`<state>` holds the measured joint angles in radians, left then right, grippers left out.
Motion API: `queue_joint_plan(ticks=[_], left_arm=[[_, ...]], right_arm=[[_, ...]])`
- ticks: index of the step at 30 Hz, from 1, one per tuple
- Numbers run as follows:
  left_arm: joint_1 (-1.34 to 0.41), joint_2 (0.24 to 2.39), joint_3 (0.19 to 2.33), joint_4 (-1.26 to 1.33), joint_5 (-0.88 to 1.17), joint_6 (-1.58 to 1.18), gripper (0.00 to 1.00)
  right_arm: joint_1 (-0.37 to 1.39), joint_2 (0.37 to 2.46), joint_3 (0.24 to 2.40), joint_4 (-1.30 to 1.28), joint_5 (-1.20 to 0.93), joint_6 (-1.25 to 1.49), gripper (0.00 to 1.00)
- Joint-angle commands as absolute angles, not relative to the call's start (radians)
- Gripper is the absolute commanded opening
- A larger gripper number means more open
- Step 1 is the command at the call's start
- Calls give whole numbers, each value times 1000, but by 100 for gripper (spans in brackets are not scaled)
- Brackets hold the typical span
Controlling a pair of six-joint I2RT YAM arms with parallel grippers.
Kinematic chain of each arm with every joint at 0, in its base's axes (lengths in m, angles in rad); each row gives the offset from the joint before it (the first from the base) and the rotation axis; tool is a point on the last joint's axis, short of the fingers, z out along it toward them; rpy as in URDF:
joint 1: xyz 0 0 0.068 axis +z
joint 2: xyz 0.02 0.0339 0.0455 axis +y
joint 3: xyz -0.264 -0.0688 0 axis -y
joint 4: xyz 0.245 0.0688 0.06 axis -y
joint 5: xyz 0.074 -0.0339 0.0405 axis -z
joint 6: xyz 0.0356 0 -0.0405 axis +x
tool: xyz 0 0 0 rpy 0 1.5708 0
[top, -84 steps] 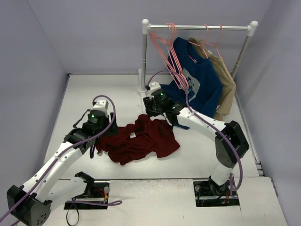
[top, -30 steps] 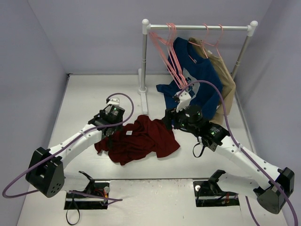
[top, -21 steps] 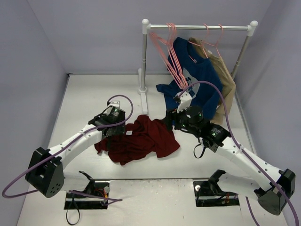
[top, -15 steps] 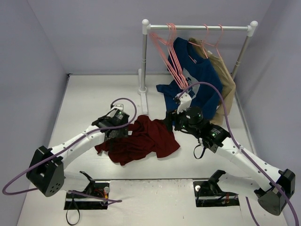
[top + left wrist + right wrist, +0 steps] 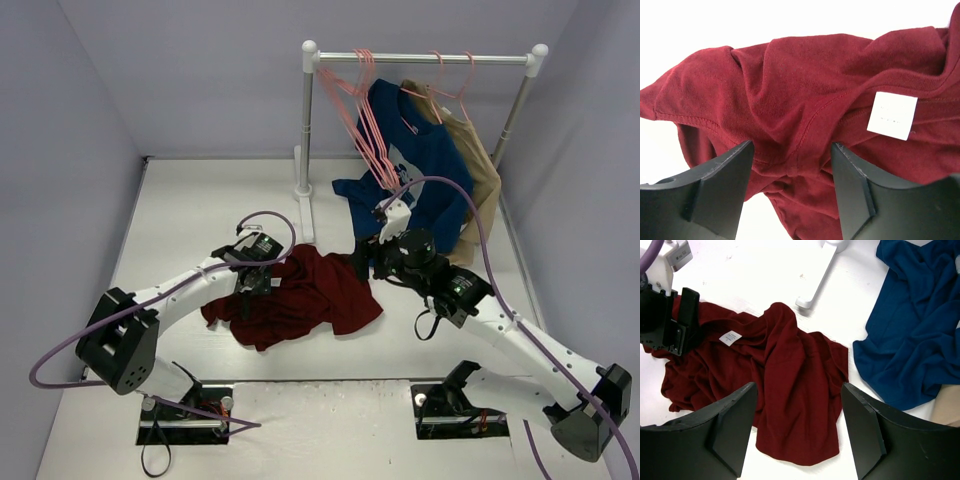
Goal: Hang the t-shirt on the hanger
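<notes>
The dark red, floppy cloth t-shirt (image 5: 318,295) lies crumpled on the white tabletop (image 5: 200,200), in front of the white tube clothes rack (image 5: 425,58) and just forward of its left post. It is bunched into deep folds and not spread flat. One lobe reaches back toward the rack's left foot (image 5: 817,280), and a broader lobe trails away from the rack. In the left wrist view a stitched hem curves through the folds of the t-shirt (image 5: 805,100), and a small white square label (image 5: 892,115) lies face up on the cloth. The right wrist view also shows this label (image 5: 730,338), next to the left gripper.

Several thin pink wire hangers (image 5: 365,120) hang bare on the rack, bunched near its left post. A navy blue garment (image 5: 420,165) hangs near the middle of the rail, its lower part pooling on the tabletop below the rack. A tan garment (image 5: 478,170) hangs beside it, toward the right post.

The left gripper (image 5: 792,150) sits low on the t-shirt's left side, its jaws spread with a ridge of cloth between them, not squeezed. The right gripper (image 5: 799,390) hangs over the t-shirt's rack-side edge, just in front of the navy garment's pooled hem, with its jaws apart and nothing between them.
</notes>
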<state>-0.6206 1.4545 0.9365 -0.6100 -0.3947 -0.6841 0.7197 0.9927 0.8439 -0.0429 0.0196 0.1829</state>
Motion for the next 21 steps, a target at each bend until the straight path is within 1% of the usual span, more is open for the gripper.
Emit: queue_joint_plan(ticks=[1,8,10,13,15,17,19,21], left_arm=[[-611,1450,995,-654,-432,-717,56],[-606,1455,991,-693,-423,-735,56],[-605,1457,991,-695,-423,-736,53],[-603,1461,988,-699,-422,-736,44],[-599,1464,990,-697,-421,-733,35],[-595,1466,997,-696,-419,-729,23],[-594,1470,1008,-695,-412,-720,15],[-594,1469,1013,-696,-410,-717,3]], right_arm=[[713,961,846,3,35,189,66],[712,951,839,3,59,180,68],[712,952,843,3,63,178,68],[712,957,858,3,80,166,69],[710,962,874,3,82,154,69],[710,965,891,3,86,143,70],[710,971,900,3,89,136,70],[709,973,913,3,90,126,70]])
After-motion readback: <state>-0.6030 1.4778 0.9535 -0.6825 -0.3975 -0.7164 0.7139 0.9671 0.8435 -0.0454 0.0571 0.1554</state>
